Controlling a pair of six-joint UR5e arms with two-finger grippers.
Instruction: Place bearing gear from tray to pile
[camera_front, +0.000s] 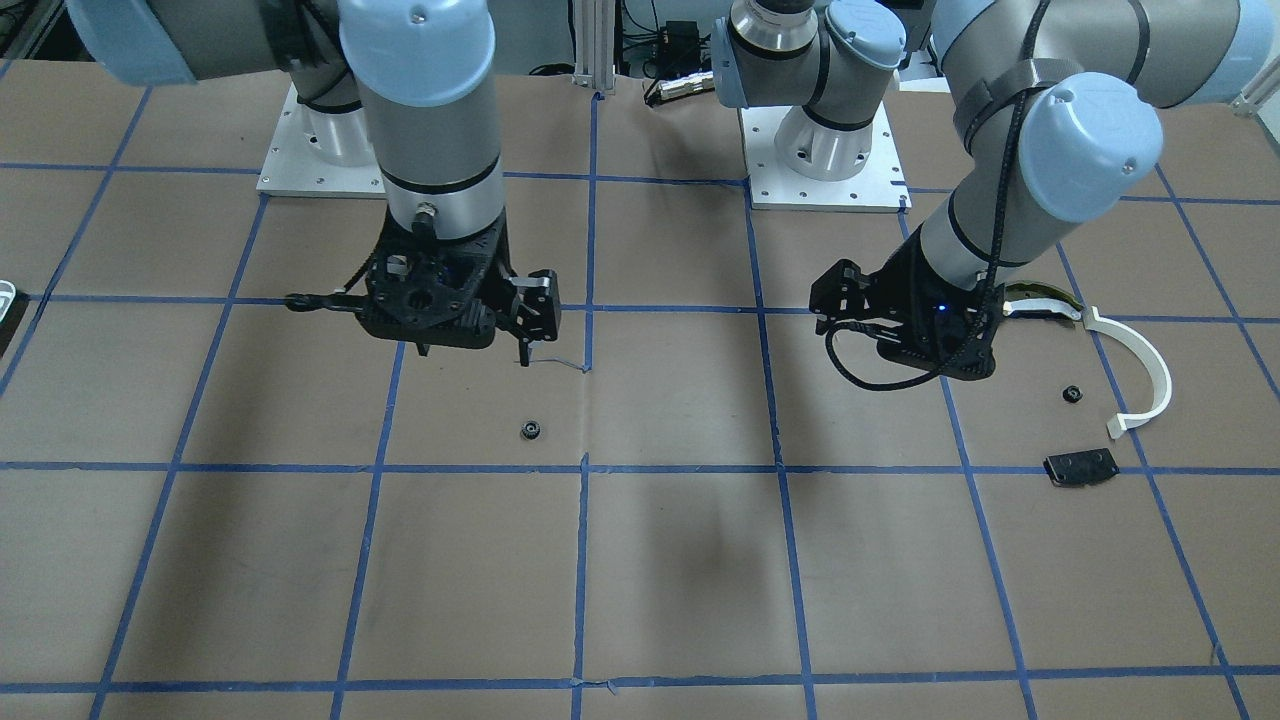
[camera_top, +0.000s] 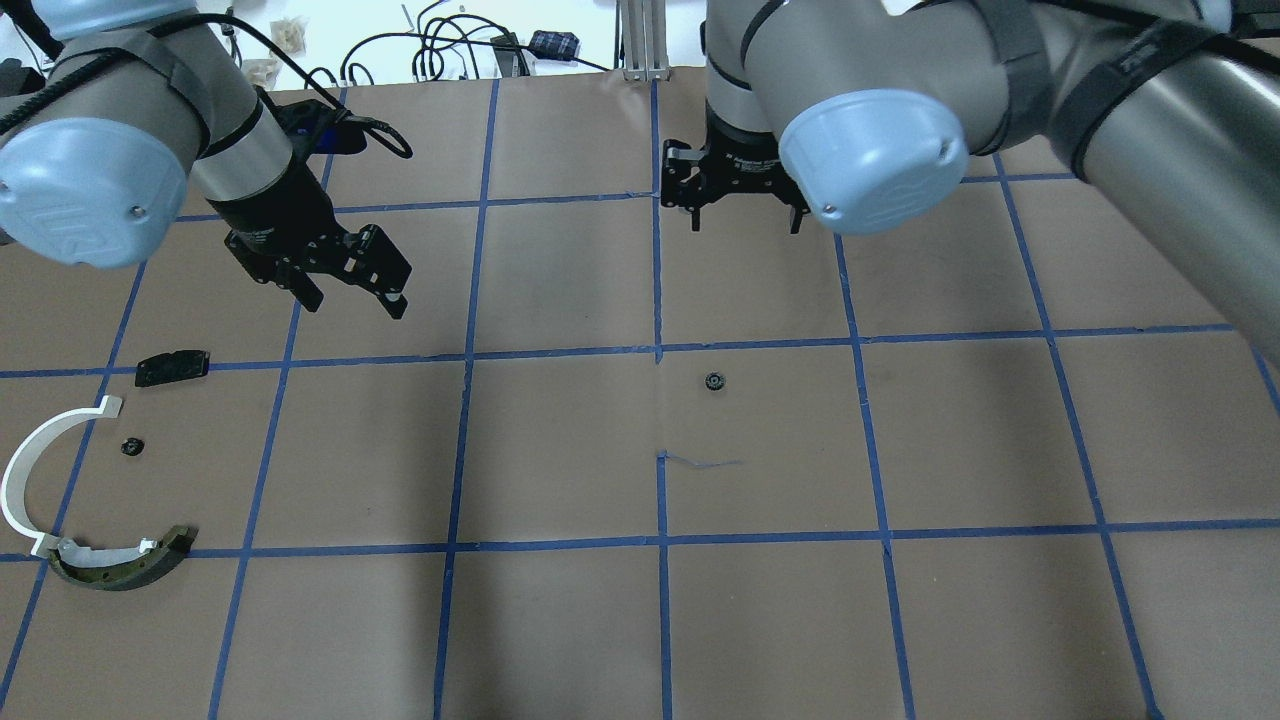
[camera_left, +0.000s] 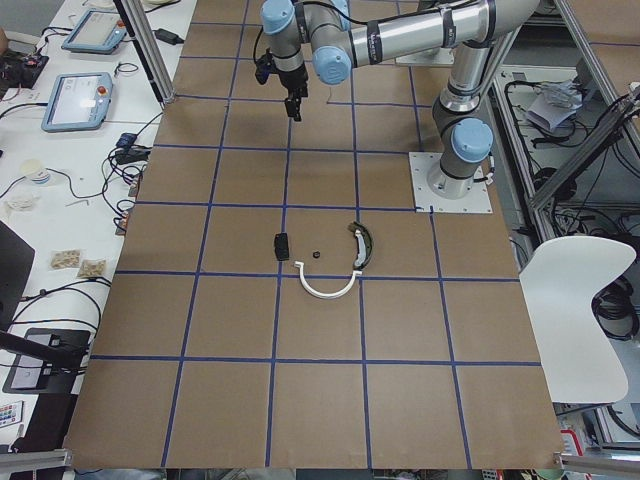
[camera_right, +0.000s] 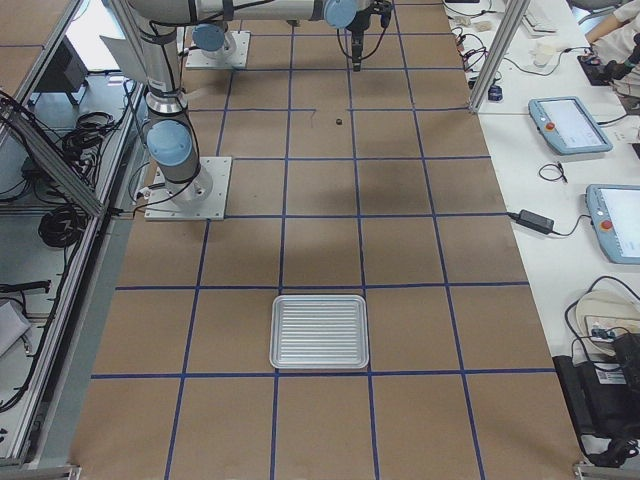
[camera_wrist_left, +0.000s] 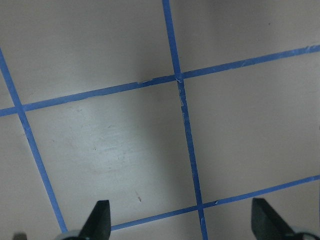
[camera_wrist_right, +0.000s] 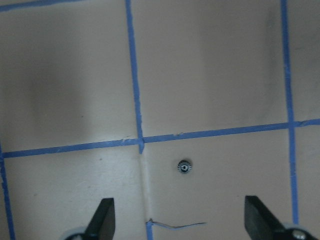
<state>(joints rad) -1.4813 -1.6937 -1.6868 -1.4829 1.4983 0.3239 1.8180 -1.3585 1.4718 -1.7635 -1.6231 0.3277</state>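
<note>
A small dark bearing gear (camera_top: 715, 380) lies alone on the brown table near its middle; it also shows in the front view (camera_front: 530, 430) and the right wrist view (camera_wrist_right: 184, 166). My right gripper (camera_top: 745, 208) is open and empty, hovering beyond the gear. The pile lies at the far left: a white half-ring (camera_top: 35, 470), a black-and-gold curved piece (camera_top: 125, 565), a black plate (camera_top: 172, 367) and another small gear (camera_top: 131, 446). My left gripper (camera_top: 345, 278) is open and empty, above bare table near the plate. The tray (camera_right: 320, 331) stands far off at the table's right end.
Blue tape lines (camera_top: 658, 350) divide the brown paper table into squares. The two arm bases (camera_front: 825, 150) stand at the robot's edge. Tablets and cables (camera_right: 570, 120) lie on a side bench beyond the table.
</note>
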